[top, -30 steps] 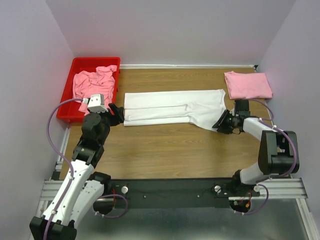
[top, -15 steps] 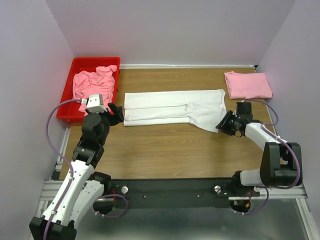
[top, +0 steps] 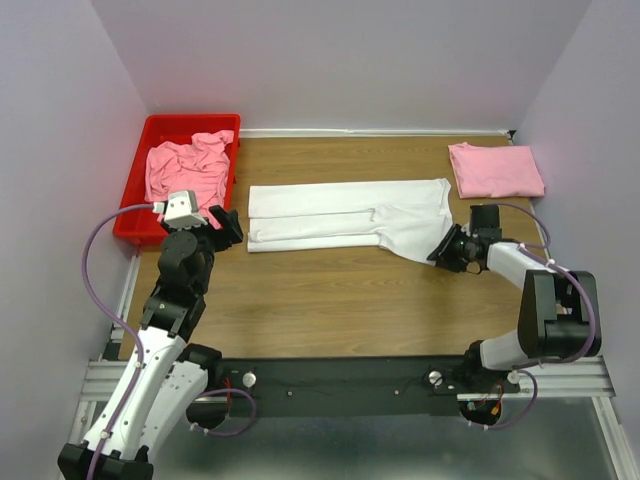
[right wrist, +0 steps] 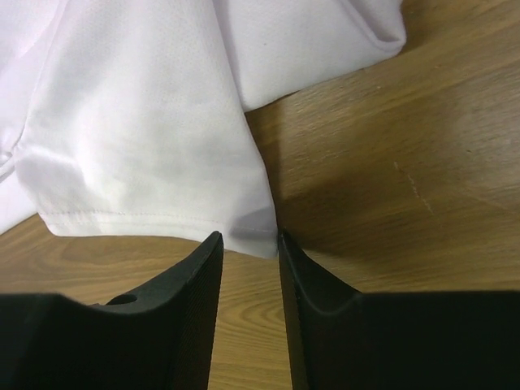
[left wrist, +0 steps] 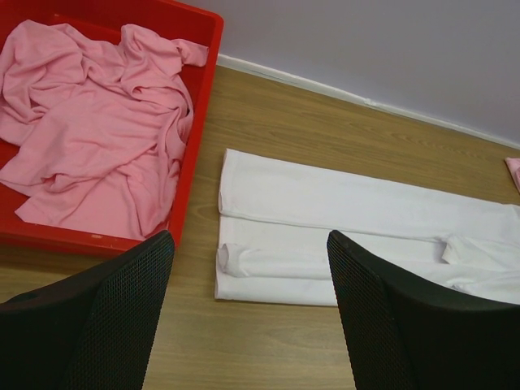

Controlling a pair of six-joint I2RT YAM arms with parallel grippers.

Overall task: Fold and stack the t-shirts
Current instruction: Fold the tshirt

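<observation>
A wood-grain tabletop [top: 330, 300] sits between pale lilac walls. Across its middle lies the white t-shirt [top: 345, 215]. It is thin, smooth knit, folded lengthwise into a long narrow band with its layered edges running along the near side. Its left end is squared off. Its right end flares into a loose, slanting flap with a stitched hem. At the near left corner a short sleeve [left wrist: 231, 258] is rolled into a small tube.

Just beside the white t-shirt's squared end stands a red plastic bin [top: 133, 215] with glossy upright walls. It holds crumpled pink t-shirts [top: 185, 165], soft and deeply creased.

Beyond the white t-shirt's far right corner, apart from it, a folded pink t-shirt [top: 495, 168] lies flat as a neat rectangle.

The left arm [top: 180, 270], black and white, reaches toward the white t-shirt's near left corner. The left jaws are raised above the wood there, spread wide and holding nothing. Their fingers [left wrist: 106, 325] are black with a fine mesh texture.

The right arm [top: 510, 262] bends in low toward the white t-shirt's near right corner. The right jaws stand only a narrow slit apart. Their fingers [right wrist: 195, 309] are smooth, curved black plastic. The pointed corner of the hemmed flap sits at the mouth of the slit, and bare wood shows through the rest of it. Whether the tips touch the cloth cannot be told.
</observation>
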